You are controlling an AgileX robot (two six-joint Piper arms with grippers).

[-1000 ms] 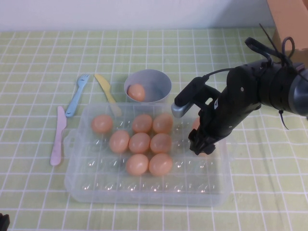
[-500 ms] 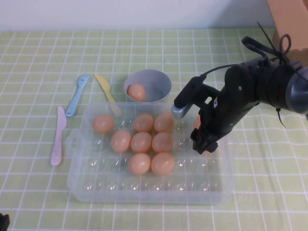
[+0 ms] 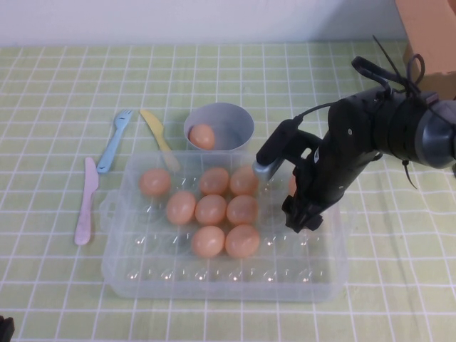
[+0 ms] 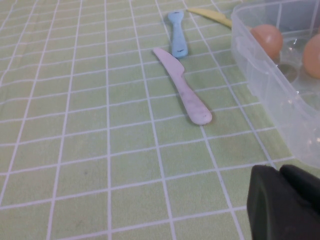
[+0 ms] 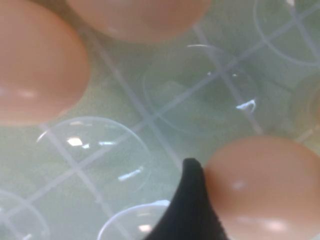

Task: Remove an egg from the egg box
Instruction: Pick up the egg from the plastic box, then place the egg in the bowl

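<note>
The clear plastic egg box [image 3: 214,288] lies in the middle of the table and holds several peach-orange eggs [image 3: 211,210] in its left half. My right gripper [image 3: 299,219] reaches down into the box's right side. In the right wrist view one black finger [image 5: 192,200] presses against an egg [image 5: 265,190] just above the empty dimples; the other finger is out of view. In the high view that egg is mostly hidden behind the arm. My left gripper [image 4: 275,172] is shut and empty, low over the cloth left of the box [image 4: 270,95].
A grey-blue cup [image 3: 239,117] holding one egg [image 3: 202,135] stands behind the box. A blue fork [image 3: 112,142] and a pink knife [image 3: 85,203] lie left of the box, a yellow knife behind its left part. A cardboard box [image 3: 431,28] sits at the far right.
The egg box and its eggs have slid slightly to the right. My right gripper has stayed in the box's right side, shifting only slightly.
</note>
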